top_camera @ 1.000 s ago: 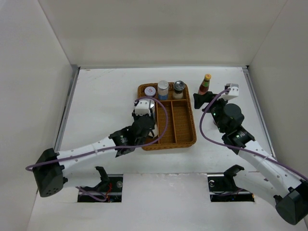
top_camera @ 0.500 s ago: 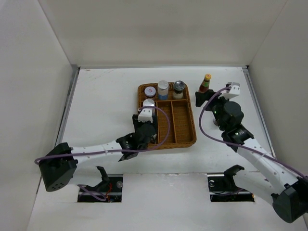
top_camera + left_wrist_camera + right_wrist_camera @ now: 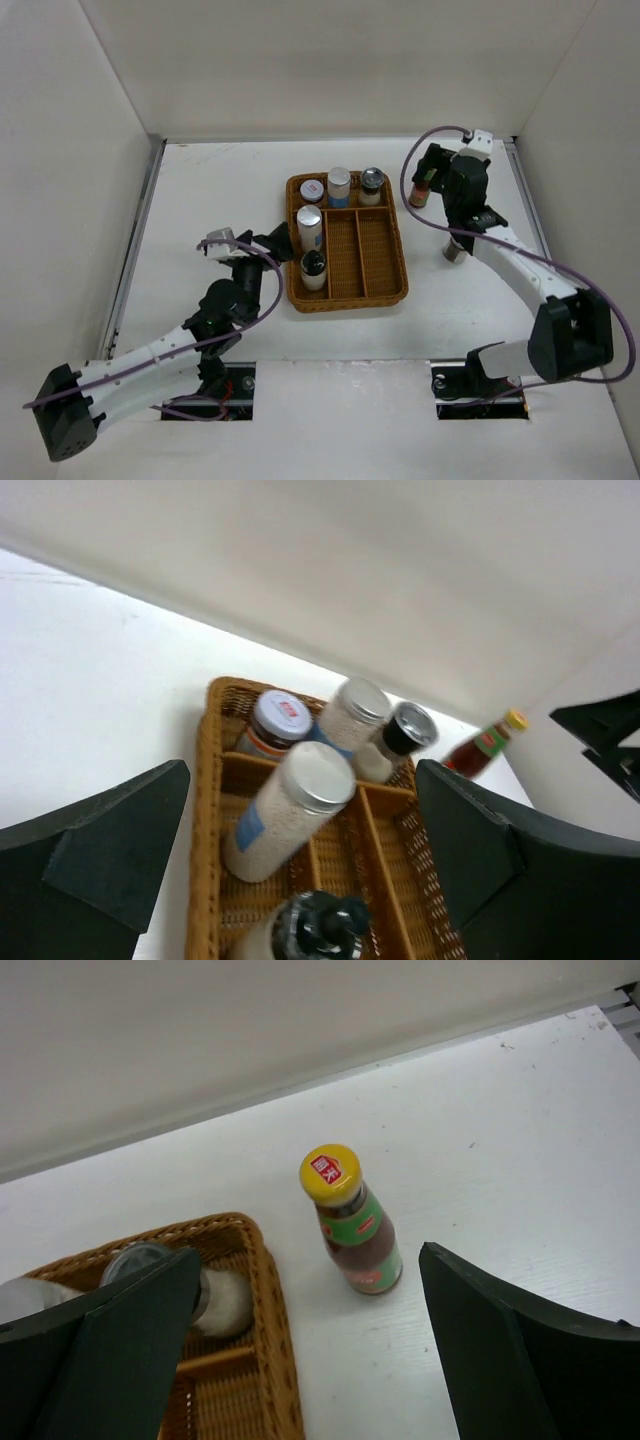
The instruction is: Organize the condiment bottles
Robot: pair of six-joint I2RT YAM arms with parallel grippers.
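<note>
Presently on the table (image 3: 220, 180):

- One brown wicker tray (image 3: 350, 303), divided.
- Back compartment, in a row: red-and-white-lidded jar (image 3: 312, 190), silver-lidded jar (image 3: 339, 182), dark-lidded shaker (image 3: 371, 181).
- Left lane: tall white bottle (image 3: 309, 226), with a black-capped bottle (image 3: 313, 268) nearer the arms.
- Red sauce bottle (image 3: 355, 1228), yellow cap, upright on the table just right of the tray's back corner.
- Small jar (image 3: 455, 250) right of the tray, half hidden under the right arm (details unclear).
- Left gripper (image 3: 270, 240): spread wide, holding nothing, just left of the tray.
- Right gripper (image 3: 310, 1252): spread wide, with the sauce bottle ahead between its fingers, untouched.
</note>
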